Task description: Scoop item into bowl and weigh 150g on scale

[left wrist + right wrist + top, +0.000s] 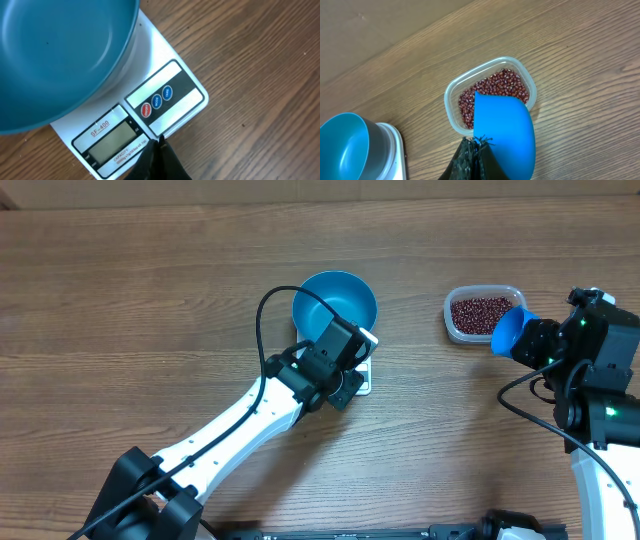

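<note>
Left gripper [159, 145]: my jaws are closed with nothing between them; the tip sits at the front edge of the scale [192, 92], just below its buttons [156, 101].
Right gripper [474, 146]: clamped tight on the blue scoop [505, 130], which hangs over the near rim of the clear container [451, 100].
Beans [495, 87]: all in the container, right of centre in the overhead view; none in the bowl [55, 55].
Bowl and scale: the bowl sits on the scale, upper left of my left wrist view; the display [112, 142] looks blank.
Step in hand, as I judge it: switch on and zero the scale, pressing one button squarely without nudging the bowl.
Edges: the container rim is low, so I should dip the scoop shallow.
Open room: bare table [150, 280] lies between container and bowl for carrying.
</note>
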